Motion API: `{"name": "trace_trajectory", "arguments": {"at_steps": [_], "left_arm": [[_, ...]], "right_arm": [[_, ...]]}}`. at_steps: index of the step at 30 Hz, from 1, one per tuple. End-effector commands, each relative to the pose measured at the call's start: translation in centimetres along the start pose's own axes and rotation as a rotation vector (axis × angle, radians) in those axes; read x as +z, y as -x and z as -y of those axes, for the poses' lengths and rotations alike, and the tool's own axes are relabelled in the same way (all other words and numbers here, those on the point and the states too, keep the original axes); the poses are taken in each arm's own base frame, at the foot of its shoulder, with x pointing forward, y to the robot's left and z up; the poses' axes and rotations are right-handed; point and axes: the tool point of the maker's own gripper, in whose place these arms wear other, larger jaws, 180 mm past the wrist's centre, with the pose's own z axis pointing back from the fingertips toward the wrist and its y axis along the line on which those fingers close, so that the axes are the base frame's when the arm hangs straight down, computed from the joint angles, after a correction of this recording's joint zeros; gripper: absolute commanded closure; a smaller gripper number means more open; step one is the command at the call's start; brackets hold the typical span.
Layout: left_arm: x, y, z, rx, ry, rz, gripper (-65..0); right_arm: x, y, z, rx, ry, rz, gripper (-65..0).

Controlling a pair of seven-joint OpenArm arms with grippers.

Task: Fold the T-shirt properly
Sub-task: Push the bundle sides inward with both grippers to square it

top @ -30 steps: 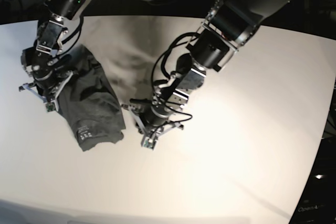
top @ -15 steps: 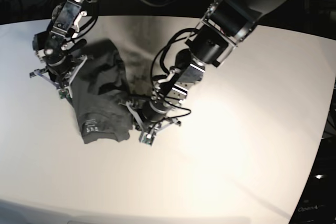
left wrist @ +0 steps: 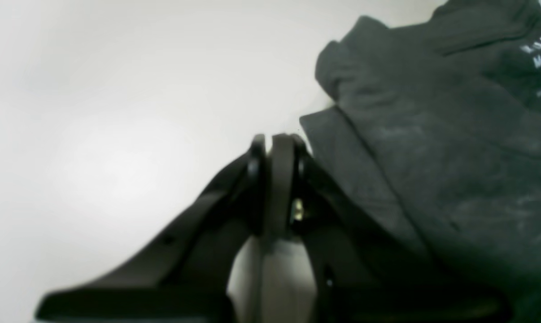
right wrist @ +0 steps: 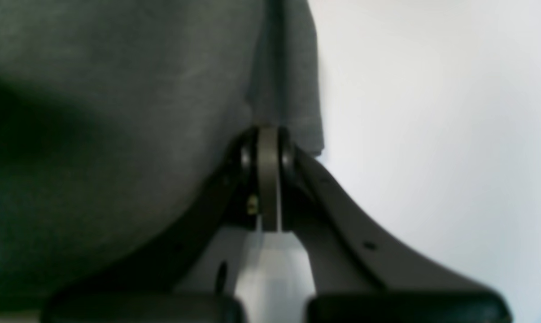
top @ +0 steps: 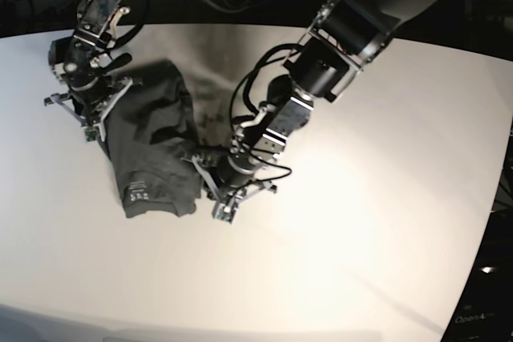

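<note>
Base view, nearest first: our left gripper [top: 224, 207] sits with jaws closed at the shirt's [top: 152, 150] lower right edge; whether a hem is pinched between them we cannot tell. Farther back, our right gripper [top: 90, 122], also closed, is at the shirt's far left edge. The shirt lies bunched on the table's [top: 361, 222] left part. We judge it light, limp and slack; best taken by hems or corners.
</note>
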Motion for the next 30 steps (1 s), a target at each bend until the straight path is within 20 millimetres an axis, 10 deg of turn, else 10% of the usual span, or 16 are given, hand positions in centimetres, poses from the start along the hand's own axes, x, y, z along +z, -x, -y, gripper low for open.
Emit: {"name": "trace_trajectory", "arguments": {"at_steps": [1, 30], "left_arm": [[-0.1, -2.8, 0.7, -0.008, 0.016, 0.065, -2.7], [-0.1, -2.6, 0.9, -0.014, 0.021, 0.059, -2.7]], "right_arm": [[0.2, 0.2, 0.0, 0.012, -0.001, -0.019, 0.0], [0.8, -0.5, -7.2, 0.045, -0.206, 0.059, 0.0]]}}
